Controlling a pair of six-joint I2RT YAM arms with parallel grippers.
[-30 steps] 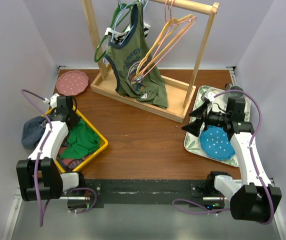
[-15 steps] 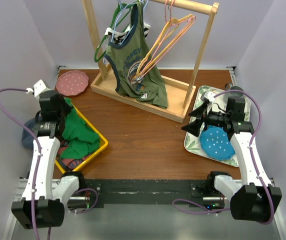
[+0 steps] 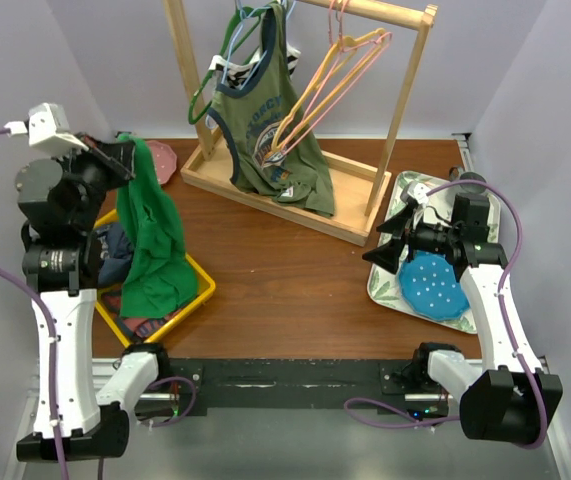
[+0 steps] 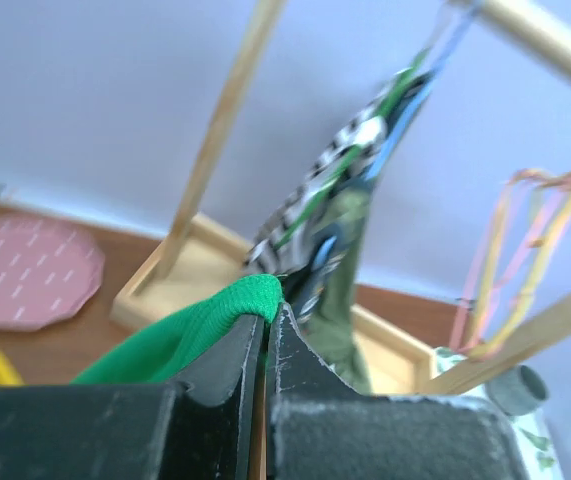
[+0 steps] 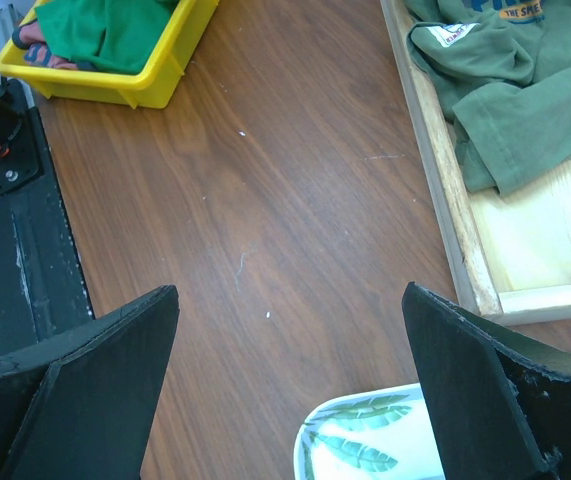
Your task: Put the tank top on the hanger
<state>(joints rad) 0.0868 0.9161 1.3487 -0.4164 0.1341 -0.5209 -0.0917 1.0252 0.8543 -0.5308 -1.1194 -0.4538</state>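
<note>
The bright green tank top (image 3: 152, 245) hangs from my left gripper (image 3: 125, 150), which is shut on its top edge and holds it high over the yellow bin; its lower end still rests in the bin. In the left wrist view the fabric (image 4: 210, 318) is pinched between the shut jaws of the gripper (image 4: 267, 312). The yellow-orange hanger (image 3: 315, 90) hangs on the wooden rack beside pink hangers, and shows at the right of the left wrist view (image 4: 548, 255). My right gripper (image 3: 385, 248) is open and empty at the leaf-print tray's left edge, above bare table (image 5: 290, 330).
The yellow bin (image 3: 201, 290) holds other clothes. The wooden rack (image 3: 265, 195) carries an olive printed top (image 3: 265, 130) and a dark green hanger (image 3: 203, 98). A pink plate (image 3: 167, 158) lies at back left. A blue plate (image 3: 433, 285) lies on the leaf-print tray (image 3: 383, 288).
My left arm has risen from the bin and lifted the green tank top up, so it now hangs stretched out above it. The right arm has not moved.
</note>
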